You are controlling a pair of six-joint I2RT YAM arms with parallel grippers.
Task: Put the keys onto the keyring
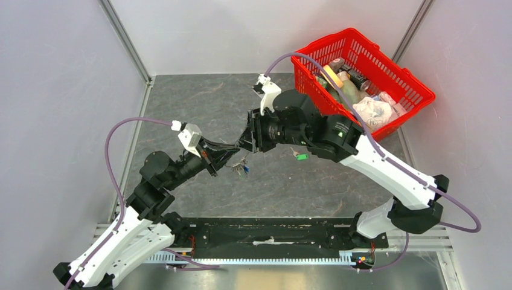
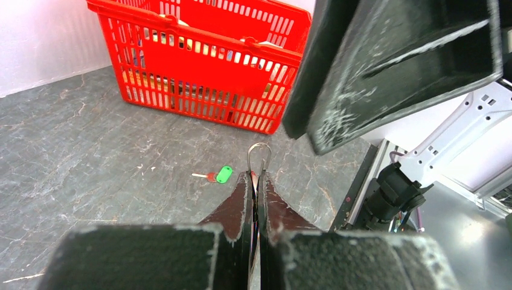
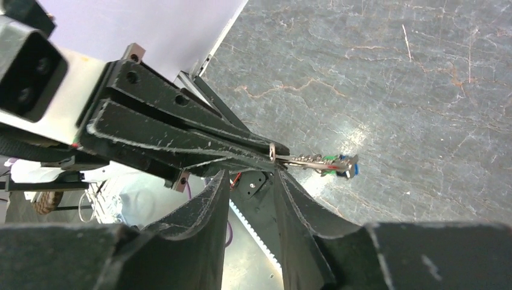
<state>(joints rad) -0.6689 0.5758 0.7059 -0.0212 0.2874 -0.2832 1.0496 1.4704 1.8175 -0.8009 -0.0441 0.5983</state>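
My left gripper (image 1: pixel 231 156) (image 2: pixel 255 176) is shut on the keyring (image 2: pixel 259 156), whose thin silver loop sticks out past the fingertips. In the right wrist view the keyring (image 3: pixel 273 152) sits at the left gripper's tip, with a bunch of keys (image 3: pixel 329 163), green and blue heads, hanging from it. The bunch (image 1: pixel 242 169) hangs well above the table. A loose green-headed key (image 1: pixel 302 156) (image 2: pixel 224 174) lies flat on the table to the right. My right gripper (image 1: pixel 247 139) (image 3: pixel 250 174) is open and empty, its fingertips right beside the left gripper's tip and the ring.
A red plastic basket (image 1: pixel 416 90) (image 2: pixel 199 66) with bottles and a crumpled bag stands at the back right. Grey walls enclose the table on the left, back and right. A black rail (image 1: pixel 272 232) runs along the near edge.
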